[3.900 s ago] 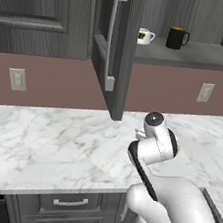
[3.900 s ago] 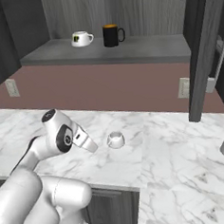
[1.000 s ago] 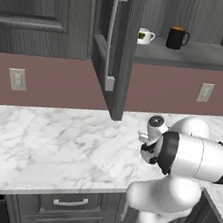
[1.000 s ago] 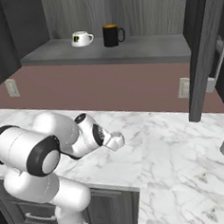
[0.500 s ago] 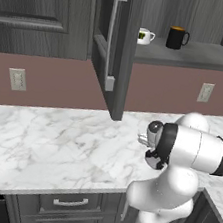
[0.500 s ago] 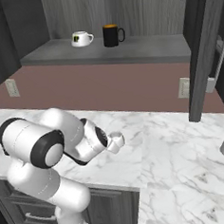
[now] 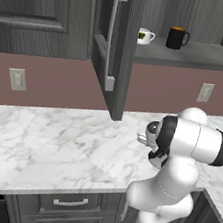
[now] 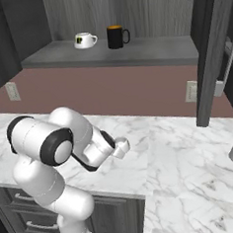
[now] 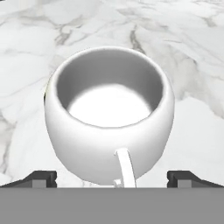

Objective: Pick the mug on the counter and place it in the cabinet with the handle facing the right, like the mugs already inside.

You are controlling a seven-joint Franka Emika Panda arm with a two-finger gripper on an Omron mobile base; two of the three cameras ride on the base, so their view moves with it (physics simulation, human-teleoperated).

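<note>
Jaws wide apart astride one mug (image 9: 108,116) on counter (image 7: 52,147); two mugs (image 8: 101,39) in cabinet (image 7: 123,49).

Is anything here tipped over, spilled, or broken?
Nothing stands out. The mug stands upright and empty on the counter, intact, with its handle toward the open gripper. No spill shows on the marble.

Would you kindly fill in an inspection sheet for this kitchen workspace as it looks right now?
Surface: white grey-veined marble counter.
Job's things: squat white ceramic mug upright on the counter, empty, handle toward the camera; dark grey wood-grain cabinet with its door open; small white printed mug and glossy black orange-rimmed mug on its shelf, handles to the right.
Clutter: plain grey rounded object on the counter at the right edge of view.
Grippers: gripper open, fingertips either side of the mug.
Cables: nothing seen.
Surroundings: wall outlets, grey drawers.
</note>
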